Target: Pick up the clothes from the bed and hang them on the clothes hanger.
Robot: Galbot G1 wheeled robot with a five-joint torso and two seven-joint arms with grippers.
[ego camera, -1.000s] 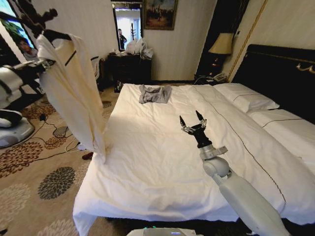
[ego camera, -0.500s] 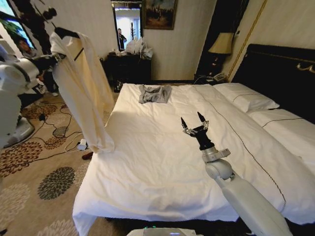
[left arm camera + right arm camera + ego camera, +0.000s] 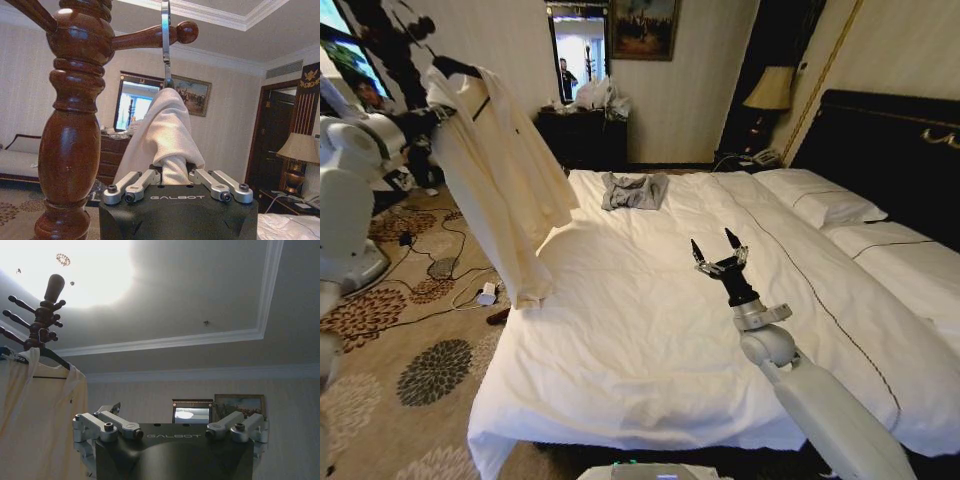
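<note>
Hanging step, late stage. The clothes (image 3: 495,170), the cream long-sleeved garment, are off the bed (image 3: 650,330) and already draped on the clothes hanger (image 3: 42,356), whose black shoulders show at the collar. In the left wrist view the hanger's metal hook (image 3: 165,40) stands just beside a peg of the wooden coat stand (image 3: 75,115); whether it is seated over the peg I cannot tell.

Left end effector (image 3: 175,181): clenched on a fold of the garment just below the collar, cloth bunched between its fingers (image 3: 131,184). In the head view it sits at roughly 10 o'clock, with the garment hanging from it toward 6 o'clock, hem level with the middle of the bed's left edge.

Right end effector (image 3: 718,255): released, fingers spread and pointing up, hovering above the middle of the bed, holding nothing. The garment lies well apart from it, toward 10 o'clock.

A small grey garment (image 3: 634,190) lies at the bed's far side, at about 12 o'clock.

Judgement: next move calls for confirming the hook bears on the peg, then letting go of the cloth without dragging it off the hanger.
</note>
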